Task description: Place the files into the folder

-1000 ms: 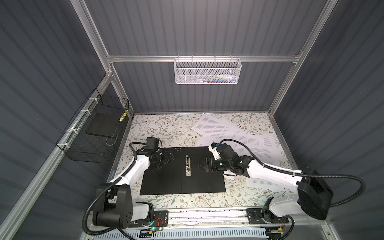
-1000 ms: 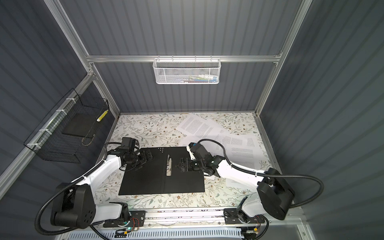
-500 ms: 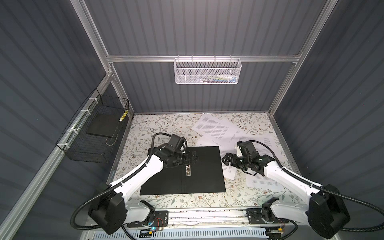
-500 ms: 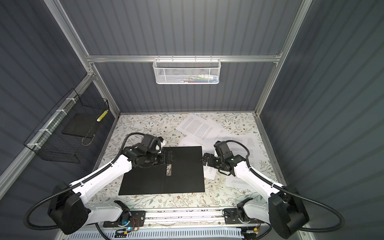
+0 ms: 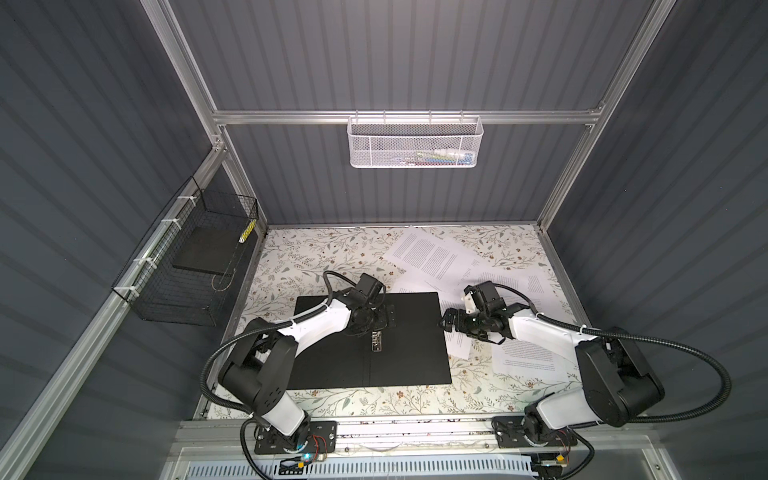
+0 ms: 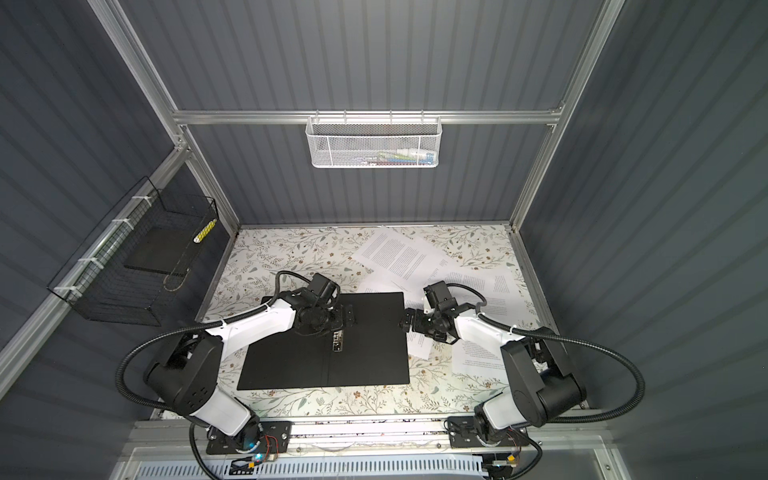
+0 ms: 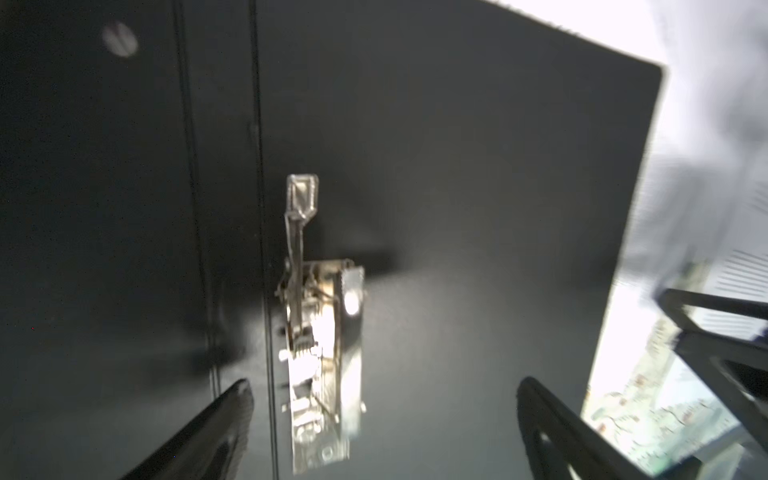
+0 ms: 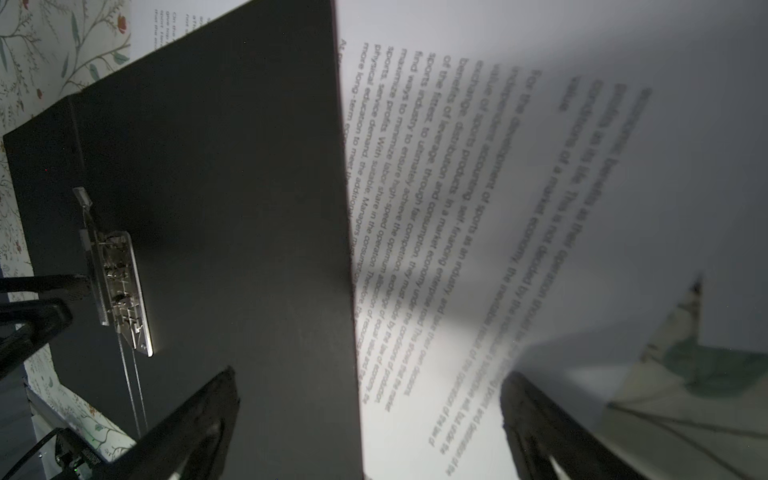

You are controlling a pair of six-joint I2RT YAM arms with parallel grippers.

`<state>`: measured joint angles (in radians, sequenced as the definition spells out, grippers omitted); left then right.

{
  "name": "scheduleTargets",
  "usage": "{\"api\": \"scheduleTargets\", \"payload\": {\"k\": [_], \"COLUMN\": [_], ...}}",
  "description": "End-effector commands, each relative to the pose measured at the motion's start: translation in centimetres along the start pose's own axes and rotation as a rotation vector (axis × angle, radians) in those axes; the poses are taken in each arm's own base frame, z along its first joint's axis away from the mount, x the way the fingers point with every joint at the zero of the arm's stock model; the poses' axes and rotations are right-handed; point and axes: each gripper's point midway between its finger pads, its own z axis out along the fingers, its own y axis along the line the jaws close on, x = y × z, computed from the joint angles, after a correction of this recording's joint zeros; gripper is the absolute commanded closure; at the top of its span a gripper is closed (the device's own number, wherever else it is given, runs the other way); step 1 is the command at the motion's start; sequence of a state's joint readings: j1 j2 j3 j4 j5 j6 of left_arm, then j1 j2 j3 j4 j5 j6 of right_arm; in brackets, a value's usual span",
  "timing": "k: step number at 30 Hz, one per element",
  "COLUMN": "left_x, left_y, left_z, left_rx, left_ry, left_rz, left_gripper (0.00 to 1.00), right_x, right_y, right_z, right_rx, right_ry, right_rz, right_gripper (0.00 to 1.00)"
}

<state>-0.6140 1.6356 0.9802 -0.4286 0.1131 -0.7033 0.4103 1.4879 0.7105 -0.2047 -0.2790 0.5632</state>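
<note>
The folder lies open and flat, black inside up, with a metal clip beside its spine. My left gripper hangs open just above the clip, holding nothing. The files are scattered white printed sheets to the right of and behind the folder. My right gripper stands open and empty over the folder's right edge, where a printed sheet sticks out from under it.
A black wire basket on the left wall holds a dark slab. A white mesh basket hangs on the back rail. More sheets lie under the right arm. Floral table shows behind the folder.
The left gripper moved right from the folder's left half to the clip. The right gripper pulled back from the folder's middle to its right edge. Both stayed open.
</note>
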Motion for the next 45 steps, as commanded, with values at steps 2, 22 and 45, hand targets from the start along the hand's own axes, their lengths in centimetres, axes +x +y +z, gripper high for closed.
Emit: {"api": "scheduleTargets", "payload": {"k": [2, 22, 45], "left_x": [-1.2, 0.2, -0.9], "left_y": [1.0, 2.6, 7.9], "left_z": [-0.6, 1.3, 1.0], "left_rx": [-0.122, -0.333, -0.532], "left_ry": [-0.022, 0.077, 0.08], "left_rz": [0.048, 0.165, 0.179], "left_gripper": [0.02, 0.36, 0.47], "right_x": [-1.4, -1.1, 1.4], "right_y": [0.8, 0.1, -3.2], "right_z": [0.3, 1.8, 1.6], "right_rx": [-0.033, -0.008, -0.043], "right_ry": [-0.017, 0.037, 0.075], "right_rz": [-0.02, -0.02, 0.186], "right_gripper": [0.02, 0.11, 0.12]}}
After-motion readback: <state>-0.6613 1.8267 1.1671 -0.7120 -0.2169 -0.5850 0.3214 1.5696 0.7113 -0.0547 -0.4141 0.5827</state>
